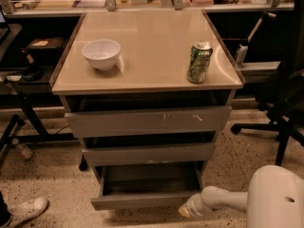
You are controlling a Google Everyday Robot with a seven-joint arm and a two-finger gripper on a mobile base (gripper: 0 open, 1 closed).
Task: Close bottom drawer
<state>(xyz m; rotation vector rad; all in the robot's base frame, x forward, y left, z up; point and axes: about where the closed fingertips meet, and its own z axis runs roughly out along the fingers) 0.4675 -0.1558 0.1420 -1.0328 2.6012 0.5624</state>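
Observation:
The bottom drawer [145, 201] is the lowest of three grey drawers and stands partly pulled out, its grey-brown inside [149, 177] showing. My white arm [223, 198] reaches in from the lower right. My gripper [186, 211] is at the end of it, low against the right end of the drawer's front; I cannot tell whether it touches the front. The middle drawer front [148, 154] and the top front with white scratch marks [147, 121] sit above, each slightly out.
A white bowl [101, 54] and a green can [199, 62] stand on the cabinet's beige top [147, 46]. An office chair base [275, 127] is at the right. A desk frame [21, 108] and a white shoe [26, 210] are at the left.

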